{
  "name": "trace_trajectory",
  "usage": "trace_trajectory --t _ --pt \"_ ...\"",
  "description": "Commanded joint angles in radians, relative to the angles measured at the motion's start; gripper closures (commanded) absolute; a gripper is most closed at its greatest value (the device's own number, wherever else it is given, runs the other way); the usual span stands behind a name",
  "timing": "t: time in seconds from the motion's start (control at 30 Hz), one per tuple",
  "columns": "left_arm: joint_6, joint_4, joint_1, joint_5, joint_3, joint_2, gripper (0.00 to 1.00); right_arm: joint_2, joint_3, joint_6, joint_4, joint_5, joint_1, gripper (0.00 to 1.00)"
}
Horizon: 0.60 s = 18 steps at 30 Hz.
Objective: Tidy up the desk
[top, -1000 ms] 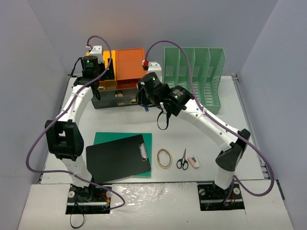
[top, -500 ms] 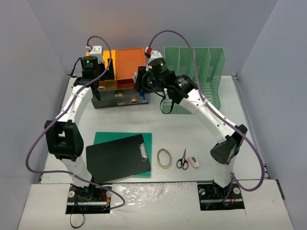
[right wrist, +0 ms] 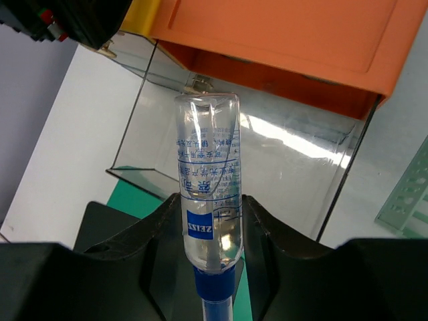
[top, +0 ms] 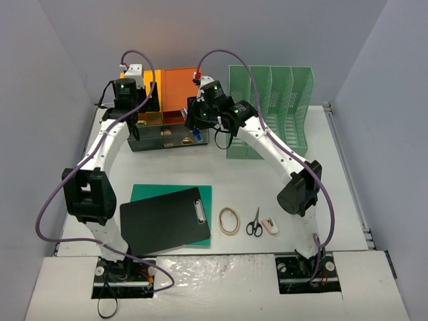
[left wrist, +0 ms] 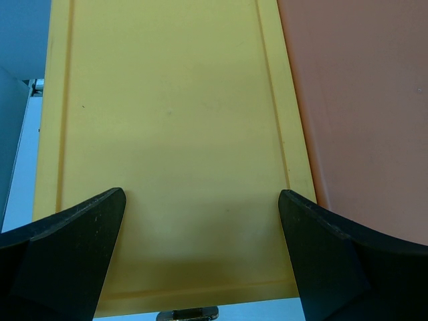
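Clear plastic bottle with blue cap (right wrist: 207, 147): pinched, cap toward the wrist, between the black fingers of the right tool (right wrist: 210, 204), just in front of the transparent drawer (right wrist: 281, 154) of the orange-and-yellow-topped drawer unit (top: 175, 90).
Right arm: reaches forward and leftward, elbow raised.
Left arm: extends rearward; left tool (left wrist: 200, 247) spread wide above the yellow lid (left wrist: 174, 134).
White flat surface (top: 267, 187): beneath both arms.

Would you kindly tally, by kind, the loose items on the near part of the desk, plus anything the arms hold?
Black clipboard: 1
Green sheet under it: 1
Rubber band: 1
Scissors: 1
Small white-and-pink item: 1
Clear bottle, in the right tool: 1
Total: 6
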<state>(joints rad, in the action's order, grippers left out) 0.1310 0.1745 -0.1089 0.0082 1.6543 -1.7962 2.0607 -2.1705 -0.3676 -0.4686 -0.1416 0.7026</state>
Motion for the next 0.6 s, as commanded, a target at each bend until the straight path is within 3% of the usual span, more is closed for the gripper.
trace_trajectory --t 0.0,0.57 --pt "-0.033 0.167 0.002 0.015 -0.037 -0.007 0.03 -0.008 -0.079 0.039 0.069 -0.042 -0.029 1.0" --pt "-0.038 0.171 0.002 0.006 -0.043 0.003 0.03 0.027 -0.073 0.002 0.054 -0.105 -0.044 1.0"
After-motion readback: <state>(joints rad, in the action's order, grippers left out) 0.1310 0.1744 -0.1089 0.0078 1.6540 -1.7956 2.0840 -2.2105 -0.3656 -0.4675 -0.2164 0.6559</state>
